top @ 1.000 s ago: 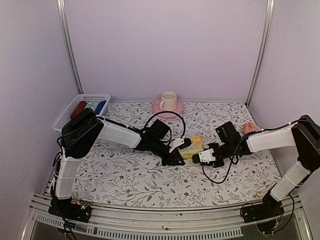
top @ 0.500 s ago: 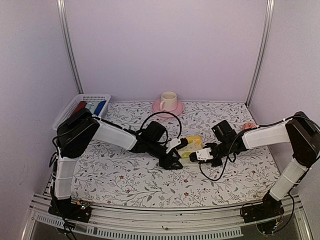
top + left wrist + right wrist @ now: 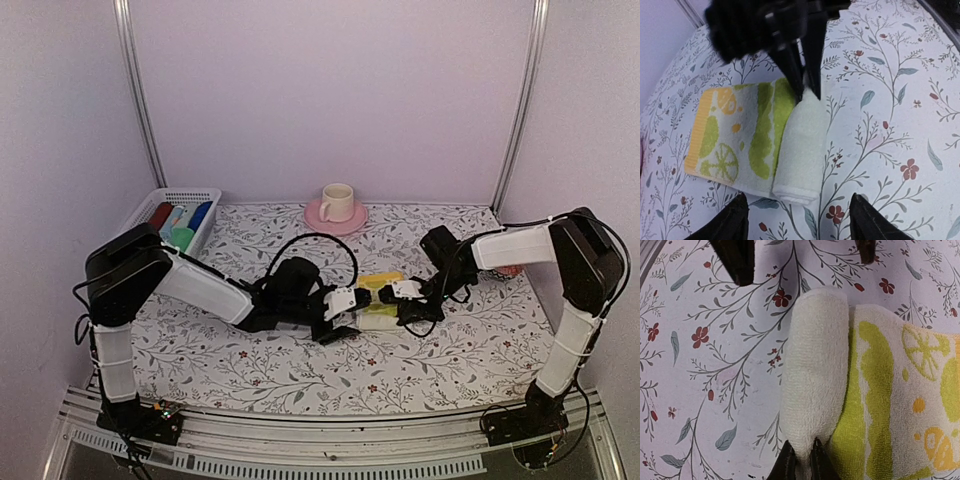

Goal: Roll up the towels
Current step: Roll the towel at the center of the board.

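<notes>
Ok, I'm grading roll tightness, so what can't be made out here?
Top view: pale yellow, green-printed towel partly covered by left gripper and right gripper.
Right wrist: its flat part cut off by the right frame edge.
Top view: cloths in the white plastic basket too small to judge.

Robot test cell in lab. Plain lilac walls (image 3: 330,90) close in table on three sides, with bare metal posts (image 3: 140,100) in corners. Left arm (image 3: 190,288) and right arm (image 3: 515,245) stand bolted on aluminium rail (image 3: 320,447) at near edge; black cables (image 3: 310,238) hang loose. Household look comes only from few things: floral table cover (image 3: 250,362), white basket (image 3: 148,218), cup (image 3: 337,199) on pink saucer (image 3: 354,218).
</notes>
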Action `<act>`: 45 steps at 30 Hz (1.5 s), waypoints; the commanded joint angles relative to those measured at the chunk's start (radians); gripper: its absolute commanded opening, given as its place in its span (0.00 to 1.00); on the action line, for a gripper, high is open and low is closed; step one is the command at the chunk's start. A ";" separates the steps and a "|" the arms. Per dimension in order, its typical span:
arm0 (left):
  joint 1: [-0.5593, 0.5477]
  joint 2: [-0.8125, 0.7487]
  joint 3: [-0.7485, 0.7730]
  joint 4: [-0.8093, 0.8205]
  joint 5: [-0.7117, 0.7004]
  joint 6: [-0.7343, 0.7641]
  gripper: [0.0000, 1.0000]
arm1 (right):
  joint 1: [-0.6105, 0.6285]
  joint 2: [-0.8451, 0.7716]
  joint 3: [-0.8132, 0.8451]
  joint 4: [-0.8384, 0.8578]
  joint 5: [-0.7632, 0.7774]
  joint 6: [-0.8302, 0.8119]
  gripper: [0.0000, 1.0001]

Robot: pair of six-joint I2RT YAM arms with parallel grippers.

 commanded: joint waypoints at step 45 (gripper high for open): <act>-0.121 0.150 0.261 -0.320 -0.104 0.118 0.00 | -0.066 -0.038 0.061 -0.183 -0.059 -0.029 0.40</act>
